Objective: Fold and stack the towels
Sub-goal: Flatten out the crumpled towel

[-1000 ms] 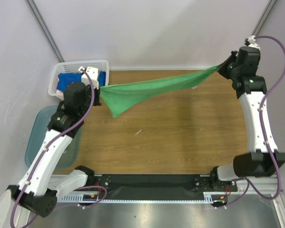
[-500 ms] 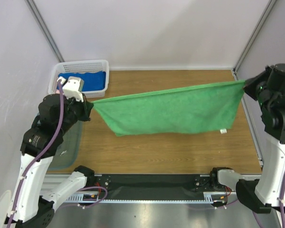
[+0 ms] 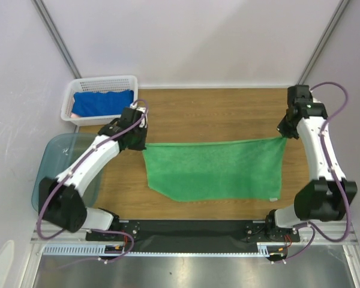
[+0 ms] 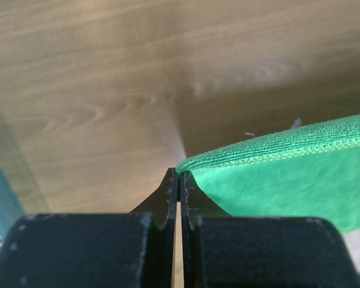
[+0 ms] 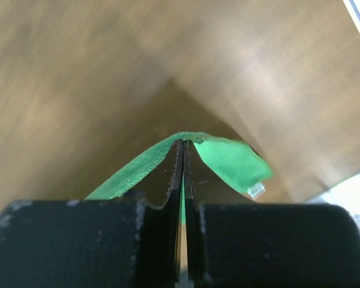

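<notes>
I hold the green towel (image 3: 216, 168) by its two far corners. My left gripper (image 3: 139, 139) is pinched tight on the left corner. My right gripper (image 3: 284, 133) is pinched tight on the right corner. In both wrist views my fingers are pressed together with only a thin bit of green cloth between them.

I hold the corners far apart so the far edge is pulled straight and the cloth has no big bumps. The rest of the towel hangs in the air above the wooden table (image 3: 216, 111), near the middle. The near left corner looks crooked or tucked under. I think a flat, straight towel is easy to fold neatly, and the fold is not done yet.

A blue towel (image 3: 102, 101) sits in the white basket (image 3: 68, 102) at the far left, well apart from me. A blue tub (image 3: 48, 174) sits beside the table's left edge.
</notes>
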